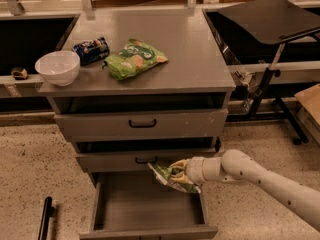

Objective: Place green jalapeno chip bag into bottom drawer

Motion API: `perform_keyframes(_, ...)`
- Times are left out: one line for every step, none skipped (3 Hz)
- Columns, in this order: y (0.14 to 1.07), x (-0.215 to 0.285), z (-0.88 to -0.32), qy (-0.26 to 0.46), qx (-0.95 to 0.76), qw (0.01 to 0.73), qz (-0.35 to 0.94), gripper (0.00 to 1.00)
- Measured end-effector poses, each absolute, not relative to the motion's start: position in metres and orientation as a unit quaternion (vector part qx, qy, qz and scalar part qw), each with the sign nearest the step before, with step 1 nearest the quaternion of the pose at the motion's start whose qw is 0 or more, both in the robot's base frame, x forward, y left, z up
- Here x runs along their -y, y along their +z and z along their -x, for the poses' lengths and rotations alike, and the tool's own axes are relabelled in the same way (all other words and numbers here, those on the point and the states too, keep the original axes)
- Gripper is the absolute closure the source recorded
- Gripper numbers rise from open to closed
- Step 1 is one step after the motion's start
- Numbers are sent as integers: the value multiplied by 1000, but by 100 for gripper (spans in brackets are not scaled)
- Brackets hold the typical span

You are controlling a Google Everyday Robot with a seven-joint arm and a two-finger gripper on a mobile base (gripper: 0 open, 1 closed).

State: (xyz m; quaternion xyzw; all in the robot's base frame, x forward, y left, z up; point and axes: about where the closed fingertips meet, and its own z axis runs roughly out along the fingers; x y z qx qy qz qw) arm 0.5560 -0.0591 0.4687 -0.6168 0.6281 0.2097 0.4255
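Note:
My gripper point(176, 173) reaches in from the right on a white arm and is shut on the green jalapeno chip bag point(167, 178), a crumpled pale-green foil bag. It holds the bag above the right rear part of the open bottom drawer point(145, 209), just in front of the middle drawer's face. The bottom drawer is pulled out and its flat grey floor shows bare. The fingers are mostly hidden by the bag.
On the grey cabinet top point(185, 54) lie a flat bright-green chip bag point(134, 59), a dark blue can point(91, 50) and a white bowl point(57, 67). Two upper drawers with black handles point(142, 124) are shut. A black stand point(272, 19) is at right, a black rod point(45, 219) on the floor.

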Motion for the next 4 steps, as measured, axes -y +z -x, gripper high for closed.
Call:
perform_keyframes(466,58,-557,210,-630,423,617,100)
perform_keyframes(423,58,-565,223,-636,422,607,100)
perform_keyframes(334,58,-577,234,-643,417,598,100)
perform_keyframes(270,56,-576,256,-646,419,585,100)
